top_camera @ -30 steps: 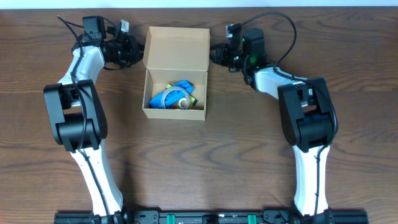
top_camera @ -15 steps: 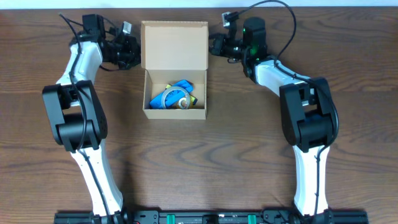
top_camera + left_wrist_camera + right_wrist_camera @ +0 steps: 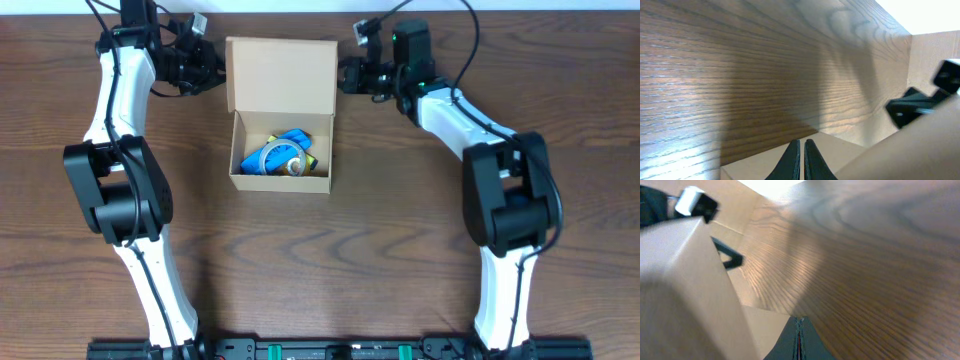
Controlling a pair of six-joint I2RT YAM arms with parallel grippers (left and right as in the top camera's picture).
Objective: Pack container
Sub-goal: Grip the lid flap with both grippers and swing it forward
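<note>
— Near the middle of the table [image 3: 380, 260], what is sitting?
— The container [image 3: 280, 183] is sitting open, holding a blue packet [image 3: 297, 139] and a tape roll [image 3: 270, 158].
— Where is its lid [image 3: 281, 75] pointing?
— It is opening toward the far side.
— And the hands?
— The left hand [image 3: 212, 68] and right hand [image 3: 345, 76] are keeping their fingers closed, one beside each lid edge.

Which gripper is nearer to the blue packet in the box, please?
Neither is clearly nearer. The right gripper is at the right edge of the open lid; the left gripper is at its left edge, and the blue packet lies across the middle of the cardboard box.
</note>
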